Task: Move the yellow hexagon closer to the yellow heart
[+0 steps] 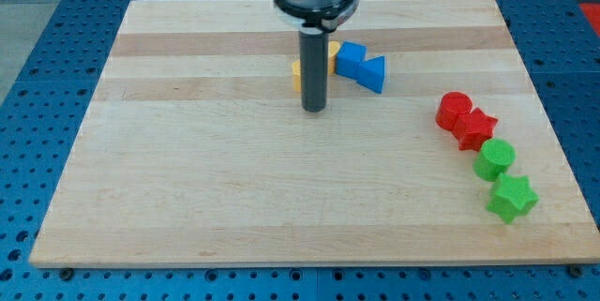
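Observation:
My tip rests on the wooden board just below the middle of its top half. The rod hides most of two yellow blocks behind it. One yellow piece shows at the rod's left and another yellow piece at its right. I cannot tell which is the hexagon and which is the heart. The tip sits just below these yellow blocks, close to them.
Two blue blocks lie touching the yellow ones on the right. At the view's right a red cylinder, a red star, a green cylinder and a green star form a column.

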Tool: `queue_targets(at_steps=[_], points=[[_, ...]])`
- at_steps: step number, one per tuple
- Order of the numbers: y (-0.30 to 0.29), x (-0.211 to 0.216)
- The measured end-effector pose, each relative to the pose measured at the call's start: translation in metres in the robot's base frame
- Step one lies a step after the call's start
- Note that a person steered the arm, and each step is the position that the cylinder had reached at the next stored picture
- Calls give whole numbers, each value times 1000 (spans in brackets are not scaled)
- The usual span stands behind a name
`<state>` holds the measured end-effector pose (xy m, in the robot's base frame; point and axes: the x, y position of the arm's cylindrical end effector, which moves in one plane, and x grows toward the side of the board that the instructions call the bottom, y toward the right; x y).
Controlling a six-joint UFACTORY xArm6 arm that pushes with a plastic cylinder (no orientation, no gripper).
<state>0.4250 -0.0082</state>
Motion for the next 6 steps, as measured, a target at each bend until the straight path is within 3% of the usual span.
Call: queue_targets(at_steps=[2, 6], points=[[-48, -12], [-30, -31]])
